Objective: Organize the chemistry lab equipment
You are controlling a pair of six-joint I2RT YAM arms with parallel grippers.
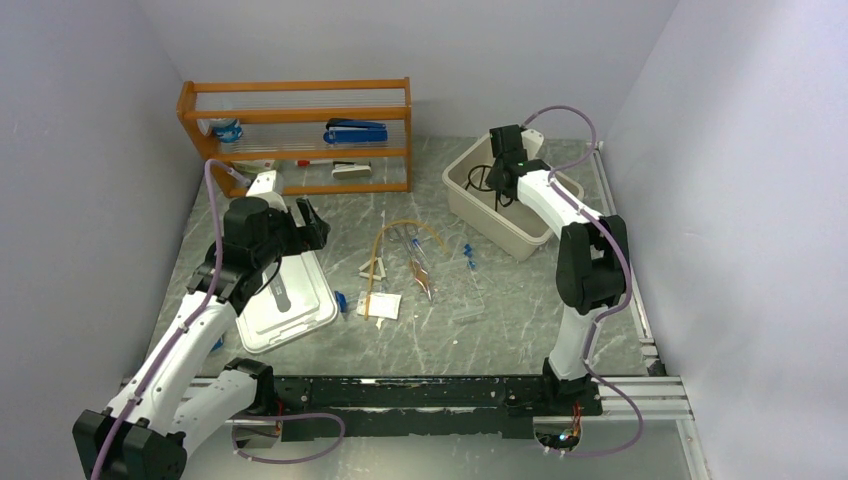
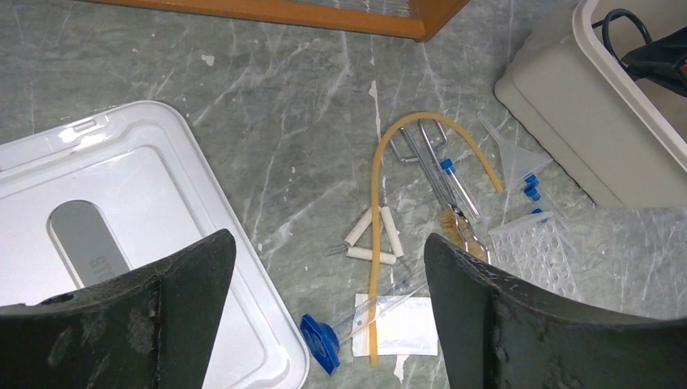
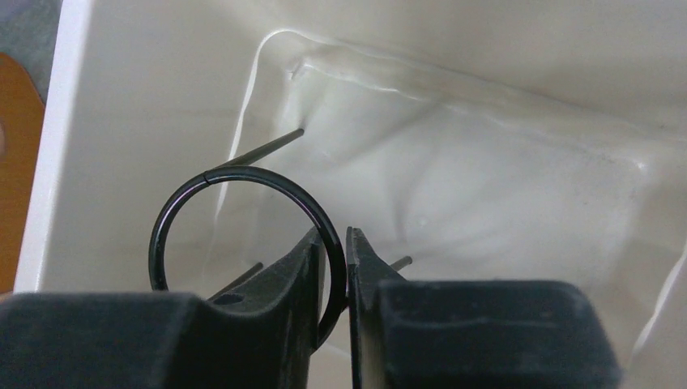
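Precariously, the right gripper point(image 3: 347, 243) pinched the black wire tripod ring point(image 3: 243, 168) by one thin stretch of its hoop, jaws pressed almost together on the wire. It held the ring inside the beige plastic bin point(image 1: 480, 222) toward the far right corner of the table point(image 1: 420, 340). With so slight a hold, the ring looked liable to swivel in the jaws. Its straight legs pointed at the bin's wall and could snag there or scrape as the arm lowered. Whether a leg already touched the wall could not be told.

The left gripper point(image 2: 326, 239) hung spread wide and held nothing, above the table beside the white plastic lid point(image 2: 146, 162) near the left edge. Trouble also waited mid-table, where the amber rubber tubing point(image 2: 374, 243) arched over the metal tongs point(image 2: 437, 174) and crossed the white-sleeved wire triangle point(image 2: 391, 231) and a white paper packet point(image 2: 405, 328). Lifting any one of them would likely drag its neighbours. The blue-capped clear tubes point(image 2: 531, 186) and the clear rack point(image 2: 539, 251) lay just beside the bin's near wall, leaving little room for fingers there.

Open table ran along the near edge and between the heap and the orange wooden shelf point(image 1: 300, 115) at the far edge. Only a narrow strip parted the lid from the heap.
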